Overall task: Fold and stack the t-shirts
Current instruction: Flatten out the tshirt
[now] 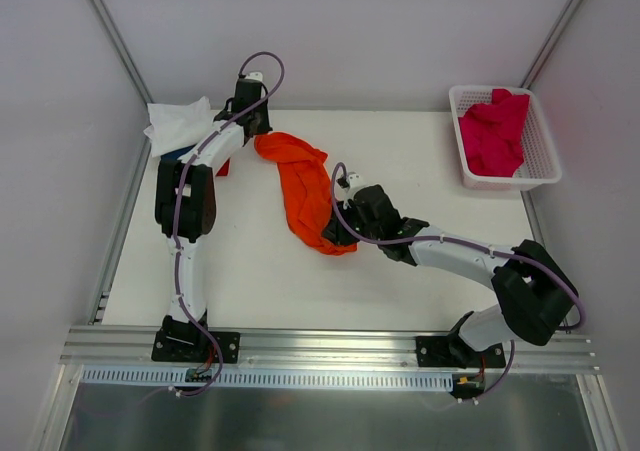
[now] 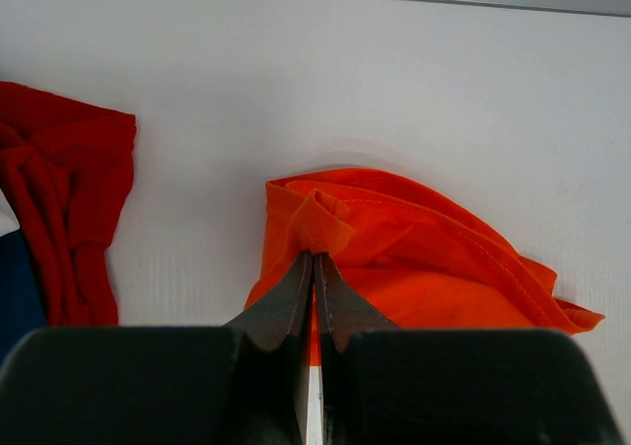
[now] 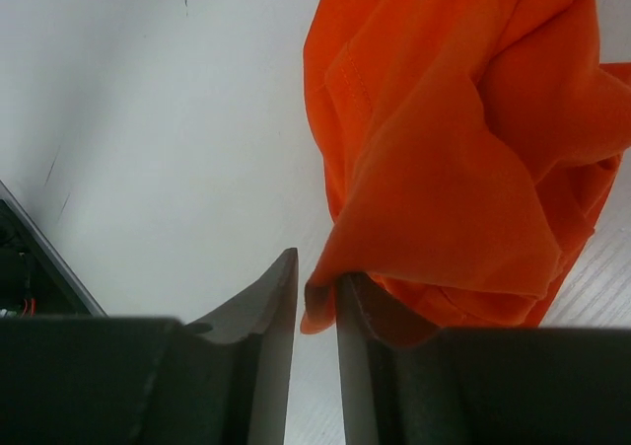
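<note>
A large orange t-shirt (image 1: 305,186) lies crumpled in a long band across the middle of the table. My left gripper (image 1: 258,126) is shut on a bunched fold at its far end, and the left wrist view shows the gripper (image 2: 314,256) pinching the orange t-shirt (image 2: 424,258). My right gripper (image 1: 335,233) sits at the shirt's near end. In the right wrist view this gripper (image 3: 317,267) stands narrowly open, with a corner of the orange t-shirt (image 3: 444,139) hanging between its fingers and draped over the right finger (image 3: 370,312). A gap still shows beside the left finger (image 3: 276,297).
At the far left lie a white t-shirt (image 1: 178,123), a dark blue one (image 1: 178,154) and a red one (image 1: 223,167); the red t-shirt (image 2: 59,208) lies left of the left gripper. A white lattice basket (image 1: 545,171) at the far right holds a crimson-pink t-shirt (image 1: 495,131).
</note>
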You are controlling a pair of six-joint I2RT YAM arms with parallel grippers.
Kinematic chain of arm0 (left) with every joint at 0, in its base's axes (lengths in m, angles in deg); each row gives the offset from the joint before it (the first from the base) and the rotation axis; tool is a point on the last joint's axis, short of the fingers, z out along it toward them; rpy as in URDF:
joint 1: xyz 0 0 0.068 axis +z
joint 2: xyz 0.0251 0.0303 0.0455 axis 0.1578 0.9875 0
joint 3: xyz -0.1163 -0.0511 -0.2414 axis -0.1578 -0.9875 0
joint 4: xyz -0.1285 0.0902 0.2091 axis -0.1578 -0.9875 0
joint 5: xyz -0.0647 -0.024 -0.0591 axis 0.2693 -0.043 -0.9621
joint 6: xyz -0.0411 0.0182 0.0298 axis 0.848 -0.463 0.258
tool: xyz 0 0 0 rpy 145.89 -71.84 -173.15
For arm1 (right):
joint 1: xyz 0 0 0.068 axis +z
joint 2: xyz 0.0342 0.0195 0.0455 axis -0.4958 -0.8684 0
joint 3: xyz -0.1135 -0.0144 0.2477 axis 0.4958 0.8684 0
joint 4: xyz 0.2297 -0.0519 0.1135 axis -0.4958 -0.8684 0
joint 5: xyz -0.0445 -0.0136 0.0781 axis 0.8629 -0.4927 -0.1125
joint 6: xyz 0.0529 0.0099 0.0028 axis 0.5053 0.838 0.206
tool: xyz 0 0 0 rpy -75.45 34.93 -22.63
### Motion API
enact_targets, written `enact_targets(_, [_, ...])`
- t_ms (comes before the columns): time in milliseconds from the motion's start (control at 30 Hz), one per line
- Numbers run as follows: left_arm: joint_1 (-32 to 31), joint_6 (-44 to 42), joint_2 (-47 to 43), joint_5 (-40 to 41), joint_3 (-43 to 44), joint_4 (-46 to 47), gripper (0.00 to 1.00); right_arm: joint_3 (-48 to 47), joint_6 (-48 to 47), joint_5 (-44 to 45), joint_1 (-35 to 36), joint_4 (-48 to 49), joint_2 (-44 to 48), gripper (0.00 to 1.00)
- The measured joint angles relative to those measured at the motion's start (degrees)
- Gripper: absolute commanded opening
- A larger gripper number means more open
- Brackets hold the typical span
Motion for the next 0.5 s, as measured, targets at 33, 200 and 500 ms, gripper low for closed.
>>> enact_targets(33, [0.13, 0.0, 0.0, 0.0, -0.15, 0.02, 0.0, 0.0, 0.02, 0.0, 0.0, 0.07, 0.0, 0.18])
enact_targets(200, [0.35, 0.02, 0.0, -0.02, -0.48, 0.04, 0.0, 0.0, 0.42, 0.04, 0.04, 0.11, 0.0, 0.0])
enact_targets(500, [0.48, 0.0, -0.57, -0.02, -2.03, 0.26, 0.0, 0.22, -0.52, 2.51, -0.09, -0.92, 2.73, 0.0])
